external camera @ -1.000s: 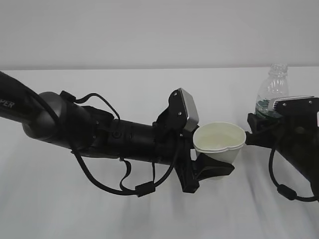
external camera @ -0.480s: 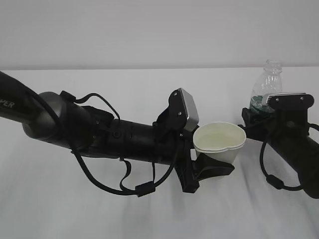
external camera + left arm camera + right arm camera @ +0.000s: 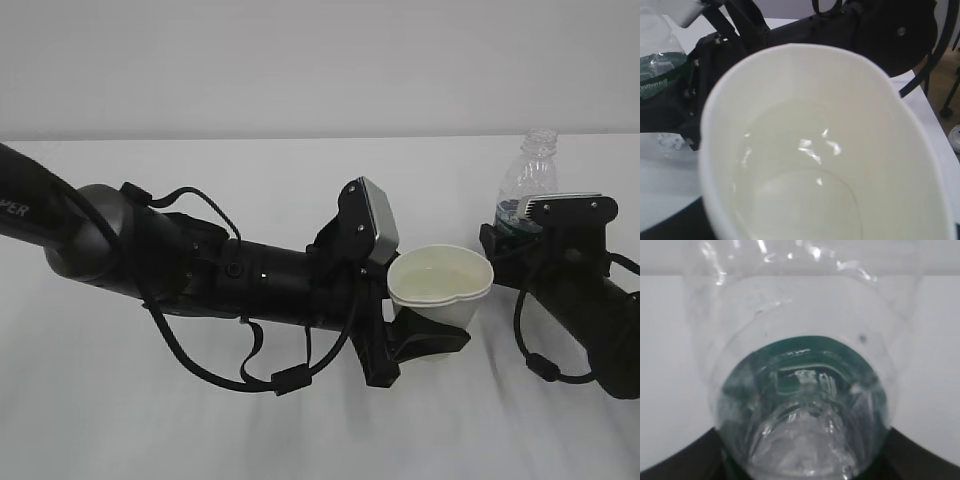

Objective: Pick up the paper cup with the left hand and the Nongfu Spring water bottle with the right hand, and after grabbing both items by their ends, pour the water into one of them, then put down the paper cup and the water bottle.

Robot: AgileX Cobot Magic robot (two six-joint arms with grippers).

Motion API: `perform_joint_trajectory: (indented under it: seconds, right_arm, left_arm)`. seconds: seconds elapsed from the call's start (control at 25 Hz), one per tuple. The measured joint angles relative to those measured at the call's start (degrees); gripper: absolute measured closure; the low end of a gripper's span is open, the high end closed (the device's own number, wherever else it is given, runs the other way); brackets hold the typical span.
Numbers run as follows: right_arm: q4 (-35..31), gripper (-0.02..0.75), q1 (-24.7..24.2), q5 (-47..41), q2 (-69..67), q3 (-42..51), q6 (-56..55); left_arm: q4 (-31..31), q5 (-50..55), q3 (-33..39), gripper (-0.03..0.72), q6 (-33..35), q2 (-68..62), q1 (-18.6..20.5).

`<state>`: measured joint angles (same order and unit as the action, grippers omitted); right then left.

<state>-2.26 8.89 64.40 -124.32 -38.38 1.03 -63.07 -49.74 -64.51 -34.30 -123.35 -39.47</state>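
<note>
The white paper cup (image 3: 441, 287) is upright above the table, with my left gripper (image 3: 428, 325) shut on its lower part. Its rim is squeezed slightly out of round. Water (image 3: 800, 195) lies in the cup (image 3: 920, 165), which fills the left wrist view. The clear Nongfu Spring water bottle (image 3: 527, 182) with its green label stands upright just right of the cup, its open neck on top. My right gripper (image 3: 515, 245) is shut on its lower part. The right wrist view looks at the bottle (image 3: 802, 405) from the side, with dark fingers (image 3: 670, 465) at both lower corners.
The white table (image 3: 300, 430) runs under both arms and ends at a pale wall behind. The left arm's looping cables (image 3: 270, 380) hang low over the table. In the left wrist view the bottle's label (image 3: 660, 80) shows close behind the cup's rim.
My right gripper has carried the bottle to the left, closer to the cup. The left arm and the cup have stayed still.
</note>
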Motion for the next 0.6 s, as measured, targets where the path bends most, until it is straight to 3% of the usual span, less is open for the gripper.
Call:
perform_joint_trajectory:
  seconds: [0.6]
  right_arm:
    - [0.0, 0.342, 0.0, 0.17, -1.45, -1.32, 0.0]
  left_arm:
    - [0.0, 0.0, 0.0, 0.263, 0.97, 0.0, 0.0]
